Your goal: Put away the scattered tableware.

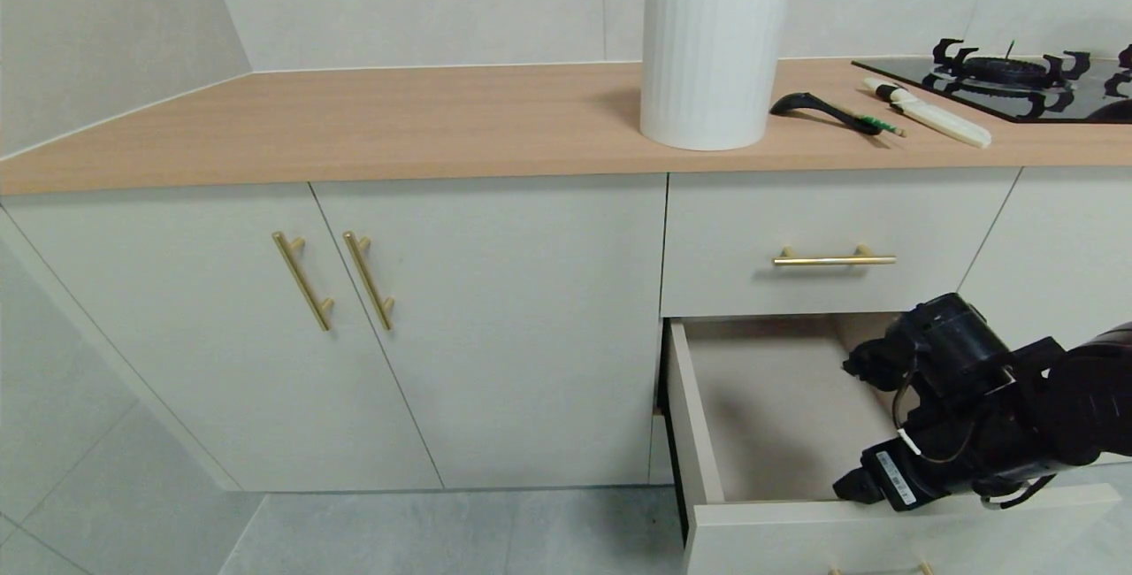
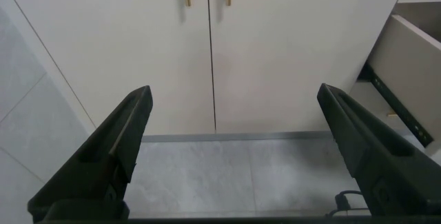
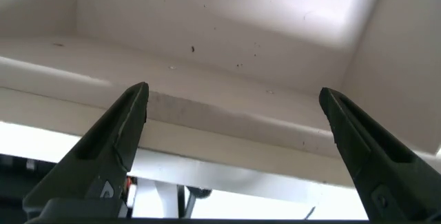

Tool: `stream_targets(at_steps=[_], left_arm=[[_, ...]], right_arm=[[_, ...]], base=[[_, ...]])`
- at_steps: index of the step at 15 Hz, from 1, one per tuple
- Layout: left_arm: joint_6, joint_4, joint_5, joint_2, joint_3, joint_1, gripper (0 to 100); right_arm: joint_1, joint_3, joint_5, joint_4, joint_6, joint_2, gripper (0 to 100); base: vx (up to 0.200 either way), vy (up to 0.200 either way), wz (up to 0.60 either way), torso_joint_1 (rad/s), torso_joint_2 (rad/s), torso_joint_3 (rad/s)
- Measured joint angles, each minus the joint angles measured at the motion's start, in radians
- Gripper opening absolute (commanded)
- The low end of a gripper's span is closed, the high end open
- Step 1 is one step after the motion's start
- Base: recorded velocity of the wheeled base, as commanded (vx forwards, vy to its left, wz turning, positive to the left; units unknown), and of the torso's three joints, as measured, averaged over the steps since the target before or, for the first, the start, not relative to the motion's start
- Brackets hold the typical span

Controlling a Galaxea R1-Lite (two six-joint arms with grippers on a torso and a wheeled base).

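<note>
Head view: a black ladle [image 1: 818, 110] and a white knife [image 1: 929, 113] lie side by side on the wooden table [image 1: 398, 119], between a ribbed white container [image 1: 712, 44] and the gas hob [image 1: 1017, 84]. Below them, the right arm [image 1: 964, 407] hangs over an open drawer [image 1: 699, 416].

Left wrist view: the left jaws stand wide apart and hold nothing, facing shut cupboard doors [image 2: 207, 45] and the tiled floor [image 2: 207, 169].

Right wrist view: the right jaws gape wide, holding nothing, over the drawer's pale inside.
</note>
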Motion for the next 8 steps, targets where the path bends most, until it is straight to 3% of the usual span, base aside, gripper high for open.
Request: stream_targets(at_steps=[8], left_arm=[[0.000,0.000,0.000,0.000,0.000,0.000,100]], right_arm=[[0.033,0.003,0.023,0.207,-0.101,-0.016,100]], base=[[0.000,0.000,0.00,0.000,0.00,0.000]])
